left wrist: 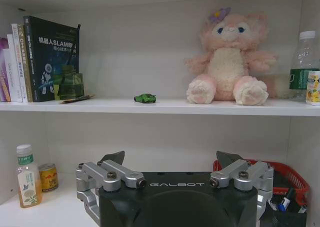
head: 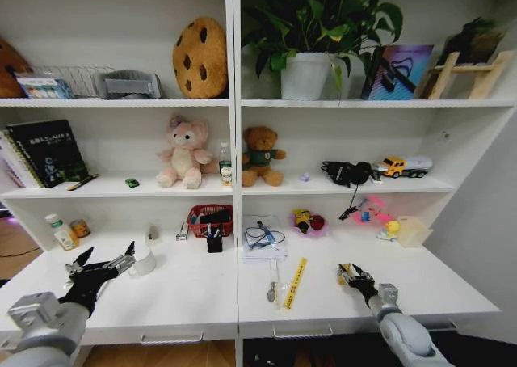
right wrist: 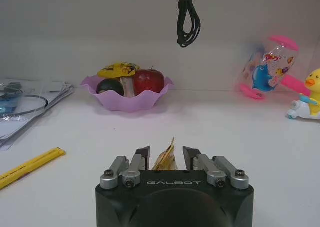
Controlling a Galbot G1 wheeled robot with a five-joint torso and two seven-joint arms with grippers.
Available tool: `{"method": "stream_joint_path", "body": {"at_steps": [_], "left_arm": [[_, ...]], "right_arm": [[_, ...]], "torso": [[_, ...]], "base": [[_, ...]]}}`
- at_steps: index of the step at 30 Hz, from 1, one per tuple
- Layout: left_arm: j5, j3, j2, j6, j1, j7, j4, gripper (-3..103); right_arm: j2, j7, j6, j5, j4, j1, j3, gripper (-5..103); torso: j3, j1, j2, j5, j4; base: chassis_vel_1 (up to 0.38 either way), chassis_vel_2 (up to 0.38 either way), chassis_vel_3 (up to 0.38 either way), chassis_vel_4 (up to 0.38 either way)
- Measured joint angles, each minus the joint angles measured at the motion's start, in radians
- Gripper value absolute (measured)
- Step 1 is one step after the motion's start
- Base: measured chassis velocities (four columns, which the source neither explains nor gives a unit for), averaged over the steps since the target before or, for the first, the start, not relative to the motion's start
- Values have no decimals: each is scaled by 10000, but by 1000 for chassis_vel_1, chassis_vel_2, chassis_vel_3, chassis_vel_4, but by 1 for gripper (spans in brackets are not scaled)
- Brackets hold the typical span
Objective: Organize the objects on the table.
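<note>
The tiny green toy [head: 132, 183] sits on the middle shelf [head: 113, 191] at the left of the head frame, between a pencil beside the black book [head: 48, 150] and the pink plush rabbit [head: 184, 153]; in the left wrist view it [left wrist: 145, 98] lies on that shelf near the centre of the frame. Lower down on the desk [head: 194, 290], the white-capped bottle [head: 60, 231] stands at the far left with a small yellow can [head: 79, 228] just beside it. A black holder of markers [head: 214, 238] stands in front of the red wire basket [head: 211, 218], near the centre.

The left tool [head: 105, 259] hovers over the desk at lower left, its fingers spread wide apart with nothing between them, just beside a white mug [head: 145, 261]. The right tool [head: 350, 272] is low over the desk at lower right; its fingers stand slightly apart on either side of a small golden piece [right wrist: 165, 158], but whether they clamp it cannot be told. A yellow ruler [head: 295, 282] lies left of it, and a purple bowl of fruit [right wrist: 127, 91] stands farther back.
</note>
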Motion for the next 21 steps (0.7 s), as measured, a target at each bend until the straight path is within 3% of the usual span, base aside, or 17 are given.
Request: {"method": "stream_joint_path", "body": {"at_steps": [1, 5, 8, 10, 21], "left_arm": [[0, 0, 0, 0, 0, 0, 0, 100], [0, 0, 0, 0, 0, 0, 0, 100], [0, 0, 0, 0, 0, 0, 0, 100], [0, 0, 0, 0, 0, 0, 0, 100], [0, 0, 0, 0, 0, 0, 0, 100]], "right_arm": [[0, 0, 0, 0, 0, 0, 0, 41], [12, 60, -76, 30, 19, 57, -56, 19], [11, 86, -77, 30, 17, 59, -61, 14], [7, 87, -57, 30, -35, 61, -63, 3], [-204, 122, -185, 300, 502, 131, -22, 0]], "torso": [[0, 0, 0, 0, 0], [0, 0, 0, 1, 0], [0, 0, 0, 1, 0], [0, 0, 0, 1, 0], [0, 0, 0, 1, 0]], "base": [[0, 0, 0, 0], [0, 0, 0, 0], [0, 0, 0, 0], [0, 0, 0, 0], [0, 0, 0, 0]]}}
